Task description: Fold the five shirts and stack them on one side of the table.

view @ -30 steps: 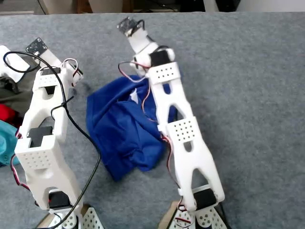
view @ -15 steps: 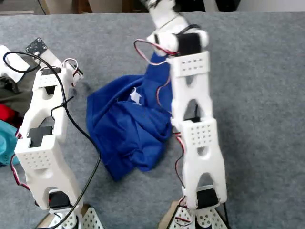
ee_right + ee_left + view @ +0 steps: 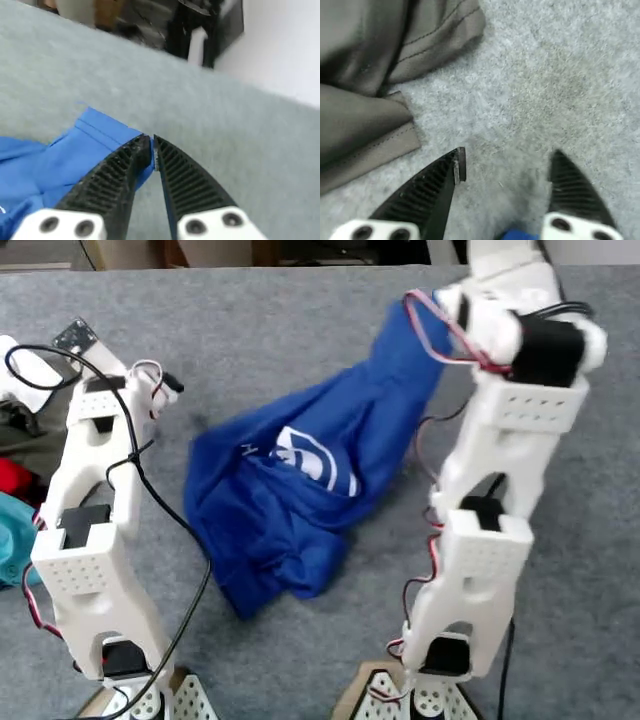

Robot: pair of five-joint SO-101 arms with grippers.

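Blue shirt [image 3: 262, 530], white print [image 3: 316, 456], perhaps logo

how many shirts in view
4: blue mid-table in the right hand; red and teal at the table's left edge; grey by the left hand. Others may be hidden.

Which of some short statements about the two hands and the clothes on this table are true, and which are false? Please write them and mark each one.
1. The right hand is shut on an edge of the blue shirt. True.
2. The left hand is shut on the grey garment. False: it is open over the bare table, and the garment lies beside it, not between its fingers.
3. The blue shirt lies folded flat. False: it is crumpled, with one end held up by the right hand.
4. A teal cloth and a red cloth lie at the left edge of the high view. True.
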